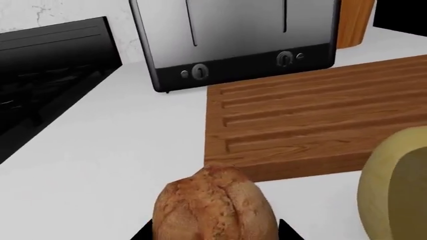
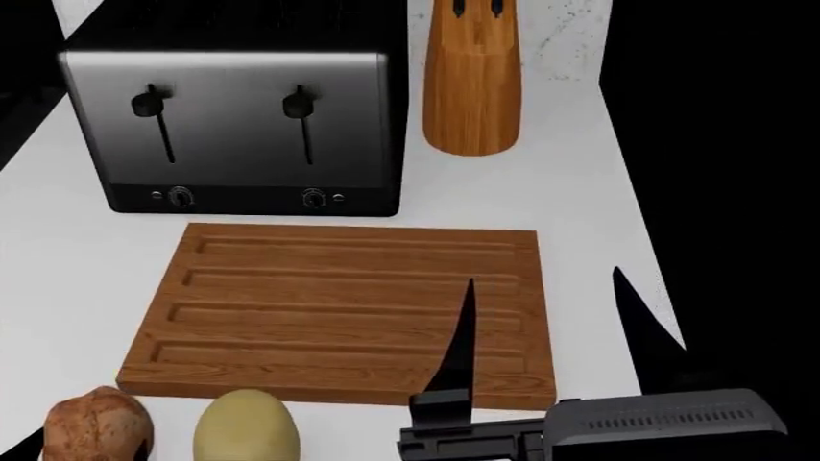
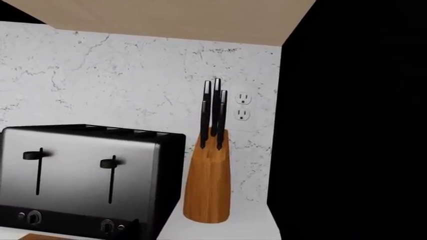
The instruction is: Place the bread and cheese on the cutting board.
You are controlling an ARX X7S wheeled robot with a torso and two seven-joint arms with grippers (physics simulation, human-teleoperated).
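Bread and cheese sit side by side on the white counter (image 2: 583,173), just off the near edge of the cutting board (image 2: 340,312).

The bread (image 1: 213,207) lies between the dark fingertips (image 1: 141,233) of the left gripper (image 1: 215,231), though whether they grip it cannot be told; the cheese (image 2: 246,427) rests just beside it. The right gripper (image 2: 544,336) hangs over the board's near right corner, its two fingers spread wide and empty. Behind stand a toaster (image 2: 230,130) and a knife block (image 2: 471,86). No legible writing shows.
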